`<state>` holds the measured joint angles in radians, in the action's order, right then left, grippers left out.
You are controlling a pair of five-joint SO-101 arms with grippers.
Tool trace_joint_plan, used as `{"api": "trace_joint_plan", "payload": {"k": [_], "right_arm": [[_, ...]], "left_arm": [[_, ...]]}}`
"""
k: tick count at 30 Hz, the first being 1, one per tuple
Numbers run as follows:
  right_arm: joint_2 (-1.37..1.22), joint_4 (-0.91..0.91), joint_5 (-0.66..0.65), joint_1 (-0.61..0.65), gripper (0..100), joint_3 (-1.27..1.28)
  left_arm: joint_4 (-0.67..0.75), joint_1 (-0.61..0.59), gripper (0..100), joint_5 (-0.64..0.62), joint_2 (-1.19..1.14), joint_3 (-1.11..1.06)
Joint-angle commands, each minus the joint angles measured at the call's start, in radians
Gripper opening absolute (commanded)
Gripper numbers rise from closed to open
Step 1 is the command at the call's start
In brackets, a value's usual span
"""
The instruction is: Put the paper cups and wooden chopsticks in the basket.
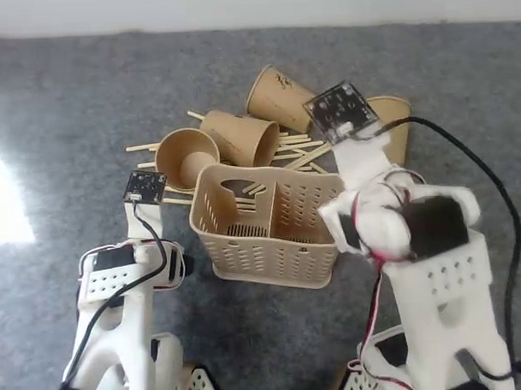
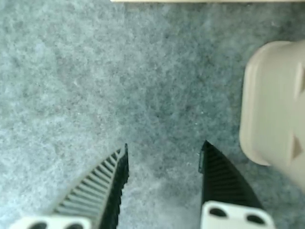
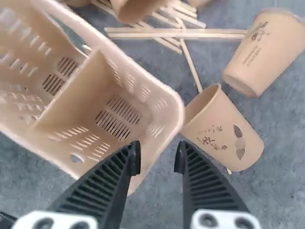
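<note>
The beige slotted basket [image 1: 270, 233] stands in the middle of the grey carpet. Behind it three paper cups lie on their sides [image 1: 186, 155] [image 1: 241, 136] [image 1: 278, 96], and another [image 1: 393, 122] lies behind the right arm [image 1: 371, 170]. Wooden chopsticks [image 1: 297, 151] are scattered among them. My right gripper [image 3: 157, 155] is open a little, with its fingertips on either side of the basket's corner wall [image 3: 157, 95]. A cup [image 3: 221, 131] lies just beyond that corner, with another [image 3: 259, 52] and chopsticks [image 3: 176, 33] farther off. My left gripper [image 2: 165, 145] hangs open over bare carpet beside the basket's corner [image 2: 271, 105].
The left arm [image 1: 145, 195] sits at the basket's left side. A black cable [image 1: 491, 187] loops from the right arm's wrist. Open carpet stretches to the far left and in front of the basket. A pale wall edge runs along the back.
</note>
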<state>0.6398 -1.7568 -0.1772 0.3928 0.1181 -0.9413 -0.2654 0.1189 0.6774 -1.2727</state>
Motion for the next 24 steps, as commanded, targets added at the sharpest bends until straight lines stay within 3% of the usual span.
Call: {"api": "trace_joint_plan", "payload": {"k": [1,9,13,18,24], "right_arm": [[-0.01,-0.019,0.015,-0.035,13.4,-0.008],[-0.019,-0.015,0.009,-0.053,12.5,0.098],[-0.015,0.035,0.002,-0.059,0.0,0.178],[-0.016,0.074,-0.087,-0.068,0.9,0.193],[-0.021,0.156,-0.267,-0.189,0.6,0.138]], "left_arm": [[0.02,0.006,23,0.003,0.023,0.007],[0.029,0.008,23,0.003,0.023,0.005],[0.029,0.006,23,0.003,0.023,0.005],[0.029,0.005,23,0.003,0.023,0.005],[0.029,0.005,23,0.003,0.023,0.005]]}}
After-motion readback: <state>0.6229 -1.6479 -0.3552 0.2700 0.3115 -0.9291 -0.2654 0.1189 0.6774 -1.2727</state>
